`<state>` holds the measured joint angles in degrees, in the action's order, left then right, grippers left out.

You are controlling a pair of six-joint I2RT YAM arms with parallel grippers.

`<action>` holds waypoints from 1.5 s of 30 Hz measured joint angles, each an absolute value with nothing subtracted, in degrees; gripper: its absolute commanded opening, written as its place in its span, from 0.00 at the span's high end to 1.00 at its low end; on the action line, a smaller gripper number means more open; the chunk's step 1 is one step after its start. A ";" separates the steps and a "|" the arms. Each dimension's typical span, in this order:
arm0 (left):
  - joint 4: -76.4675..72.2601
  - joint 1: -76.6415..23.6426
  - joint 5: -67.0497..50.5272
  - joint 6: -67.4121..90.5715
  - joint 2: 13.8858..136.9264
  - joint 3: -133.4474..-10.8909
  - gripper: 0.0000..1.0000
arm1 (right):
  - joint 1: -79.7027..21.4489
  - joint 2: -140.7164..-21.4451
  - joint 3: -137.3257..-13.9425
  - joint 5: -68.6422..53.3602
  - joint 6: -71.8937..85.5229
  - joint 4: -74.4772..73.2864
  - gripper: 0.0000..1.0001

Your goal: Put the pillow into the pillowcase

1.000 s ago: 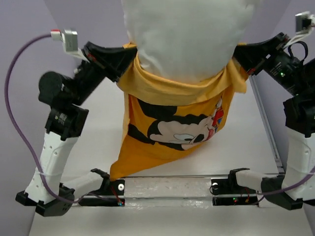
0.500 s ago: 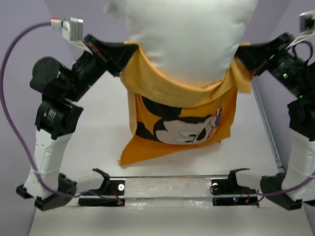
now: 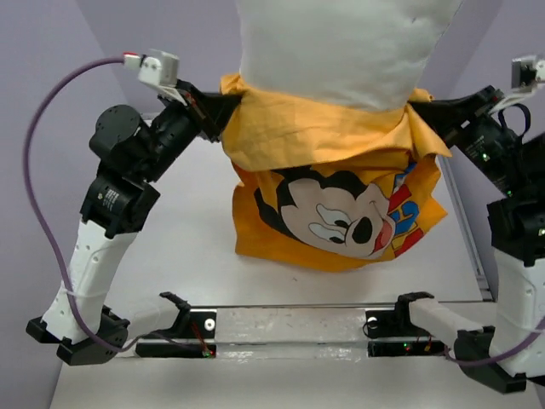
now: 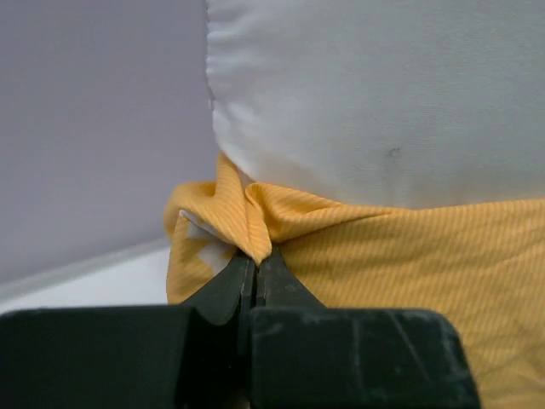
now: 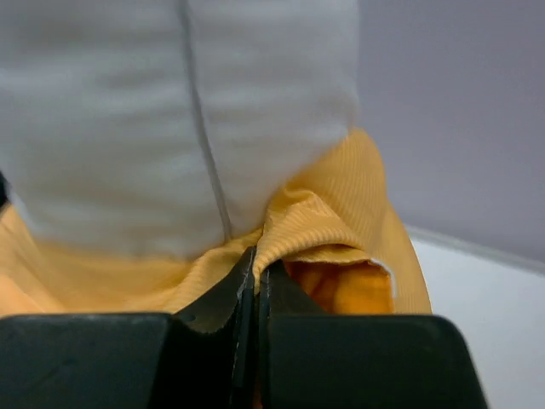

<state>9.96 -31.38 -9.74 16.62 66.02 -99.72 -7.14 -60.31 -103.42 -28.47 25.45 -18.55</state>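
Observation:
The orange-yellow pillowcase (image 3: 341, 204) with the Mickey Mouse print hangs between my two grippers, its mouth upward. The plump white pillow (image 3: 345, 47) stands in that mouth, its upper part sticking out past the top of the view. My left gripper (image 3: 223, 100) is shut on the left rim of the pillowcase (image 4: 247, 221), next to the pillow (image 4: 383, 102). My right gripper (image 3: 415, 111) is shut on the right rim of the pillowcase (image 5: 315, 213), beside the pillow (image 5: 170, 111). The pillowcase's bottom hangs above the table.
The white table (image 3: 187, 256) lies under the pillowcase. A clear bar with black clamps (image 3: 289, 328) runs along the near edge between the arm bases. A purple cable (image 3: 34, 196) loops at the left arm. A metal rail (image 3: 464, 239) borders the table's right side.
Both grippers still hold the pillowcase rim. The pillowcase has filled out and now hangs fuller and squarer above the table, with the Mickey face turned upright. More of the pillow sits inside.

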 measured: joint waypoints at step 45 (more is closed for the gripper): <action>32.99 -51.68 4.16 -0.05 74.37 -128.01 1.00 | -7.84 -64.45 -109.69 -31.11 19.75 -28.10 1.00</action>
